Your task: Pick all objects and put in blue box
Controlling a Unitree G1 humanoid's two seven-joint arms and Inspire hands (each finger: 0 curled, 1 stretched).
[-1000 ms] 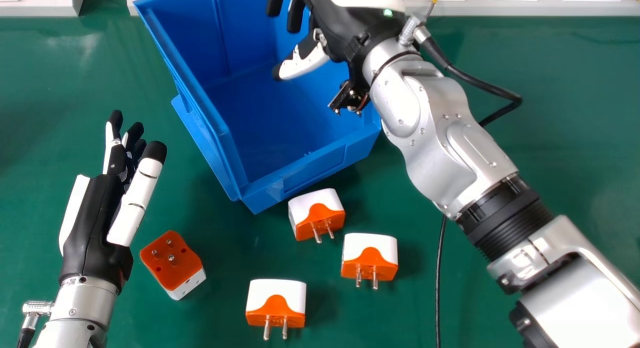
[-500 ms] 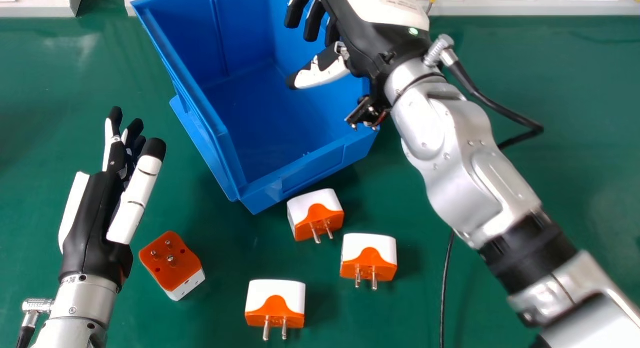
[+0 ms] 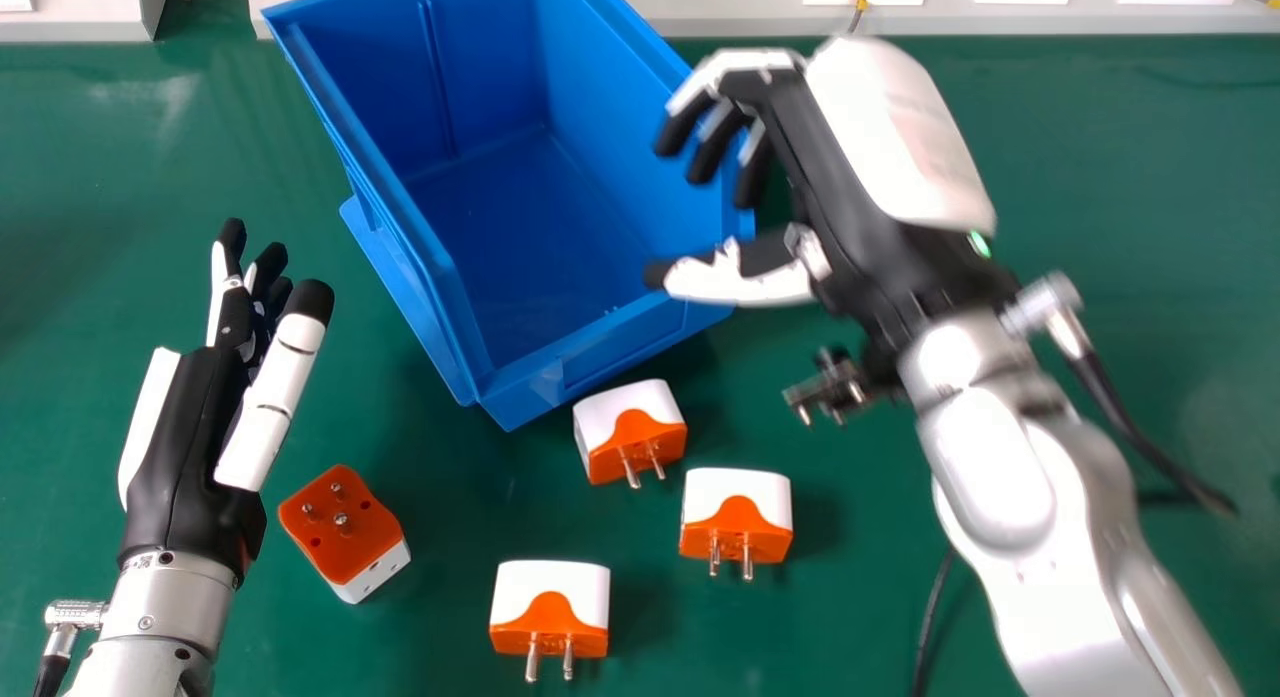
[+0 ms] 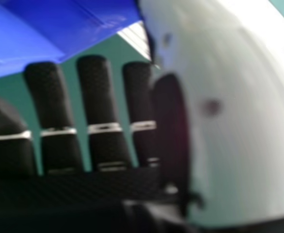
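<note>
In the head view my right hand [image 3: 850, 177] is over the right rim of the blue box [image 3: 480, 307], open and holding nothing. My left hand [image 3: 190, 437] rests open at the left, beside an orange and white adapter [image 3: 345, 527] with pins up. Three more adapters lie on the green table: one [image 3: 630, 427] close to the box's front corner, one [image 3: 737, 512] to its right and nearer, one [image 3: 550, 607] nearest the bottom edge. The right hand view has my right hand [image 4: 101, 92] with relaxed fingers and the blue box [image 4: 84, 29] beyond them.
A black cable [image 3: 935, 617] runs along the green table [image 3: 1150, 307] beneath the right arm. White panels [image 3: 720, 2] line the far edge behind the box. Inside the box its blue floor shows bare.
My right hand has moved rightward and nearer from over the box to its right rim, uncovering more of the inside. The left hand and the adapters have stayed about where they were.
</note>
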